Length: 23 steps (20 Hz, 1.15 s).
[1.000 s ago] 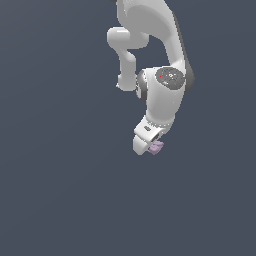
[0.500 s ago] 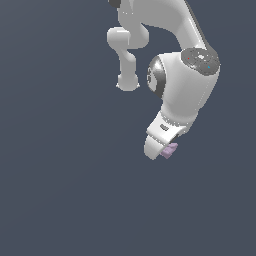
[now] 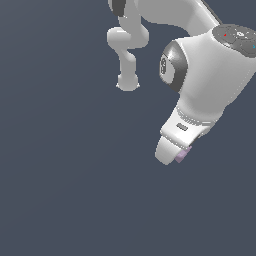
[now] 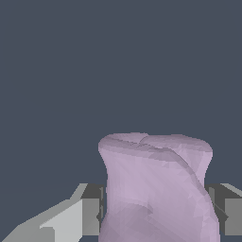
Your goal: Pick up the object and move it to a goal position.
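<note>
Wrist view: lilac object (image 4: 156, 189) clamped between the end effector's (image 4: 156, 215) fingers (image 4: 90, 215) (touching both).

White arm (image 3: 210, 65) reaching in from the top of the exterior view, bent at a rounded joint and angled down toward that view's left. Gripper (image 3: 176, 152) at its lower end, clamped on the lilac lump (image 3: 182, 154). In the wrist view, grey fingers (image 4: 90, 215) pressed against both sides of the lump (image 4: 156, 189).
</note>
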### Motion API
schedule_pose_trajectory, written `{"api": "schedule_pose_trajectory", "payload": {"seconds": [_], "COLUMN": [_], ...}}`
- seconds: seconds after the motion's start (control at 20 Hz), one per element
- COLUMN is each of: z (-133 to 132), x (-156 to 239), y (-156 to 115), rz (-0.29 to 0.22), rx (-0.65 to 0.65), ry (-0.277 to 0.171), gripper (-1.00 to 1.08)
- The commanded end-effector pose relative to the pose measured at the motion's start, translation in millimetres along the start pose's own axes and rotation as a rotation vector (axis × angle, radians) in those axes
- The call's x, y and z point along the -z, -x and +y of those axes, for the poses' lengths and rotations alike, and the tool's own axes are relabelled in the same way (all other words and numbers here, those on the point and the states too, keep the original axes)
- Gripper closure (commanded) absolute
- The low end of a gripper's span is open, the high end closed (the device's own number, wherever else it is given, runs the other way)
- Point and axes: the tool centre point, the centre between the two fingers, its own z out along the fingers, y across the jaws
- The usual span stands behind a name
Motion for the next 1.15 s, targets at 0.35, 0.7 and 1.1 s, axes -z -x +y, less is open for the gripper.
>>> {"api": "schedule_pose_trajectory", "payload": {"seconds": [0.35, 0.7, 1.1], "z": [6, 8, 9], "x": [27, 36, 39], "y": [-26, -34, -38], "rz": [-0.001, -0.001, -0.001], "rx": [0.0, 0.0, 0.0], "ry": [0.0, 0.0, 0.001], "gripper": [1.08, 1.08, 1.08]}}
